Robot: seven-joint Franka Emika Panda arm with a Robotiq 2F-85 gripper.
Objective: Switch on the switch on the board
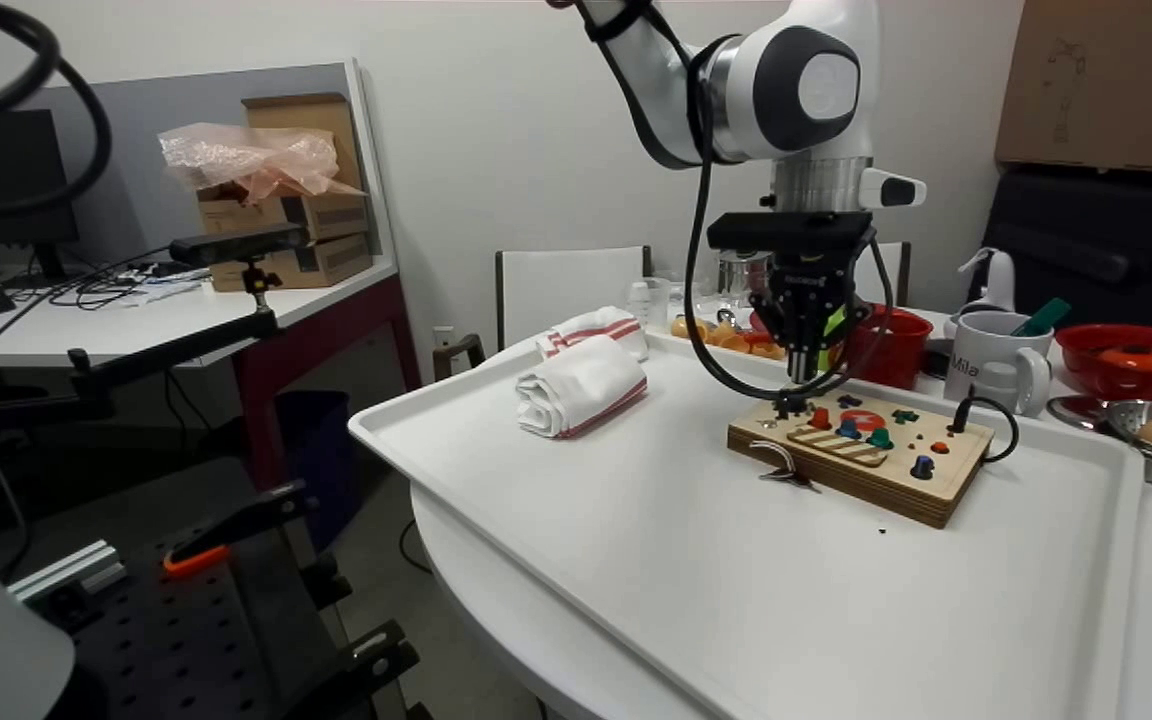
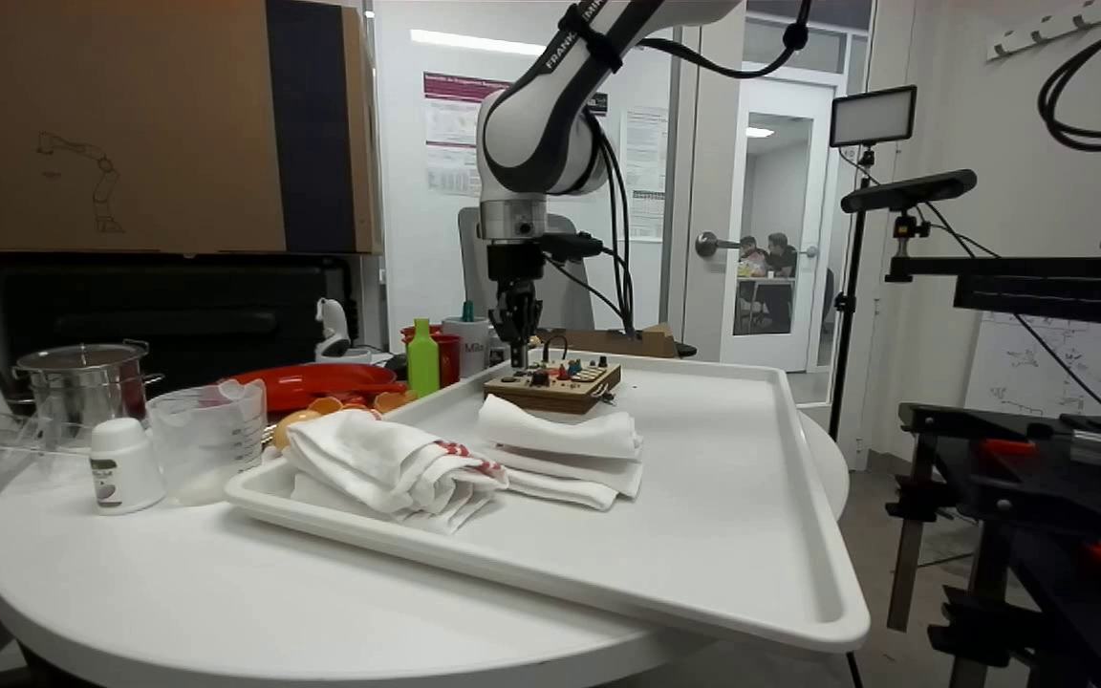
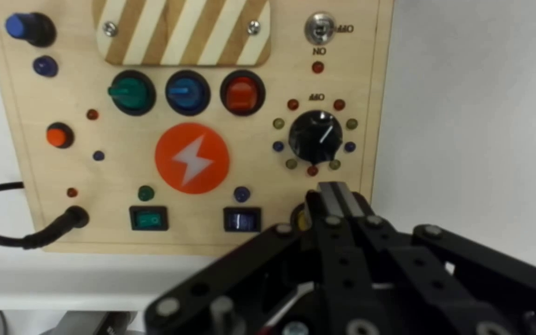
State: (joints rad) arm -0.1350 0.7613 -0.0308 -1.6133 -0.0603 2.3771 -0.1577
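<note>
Slim, silvery-tipped fingers (image 3: 327,200), clenched together, stand over the rectangular wooden board (image 3: 256,153) near its round black knob (image 3: 314,135).

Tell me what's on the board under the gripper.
In the wrist view, a dark-rimmed yellow part partly shows beside the gripper, which covers the rest; I can't see its full shape.

One rectangular light-tan wooden board (image 3: 130,144) carries two rectangular black-framed rocker switches (image 3: 149,218) and one round black dial (image 3: 316,137); two red-striped white cloths (image 1: 586,388) are present.
</note>
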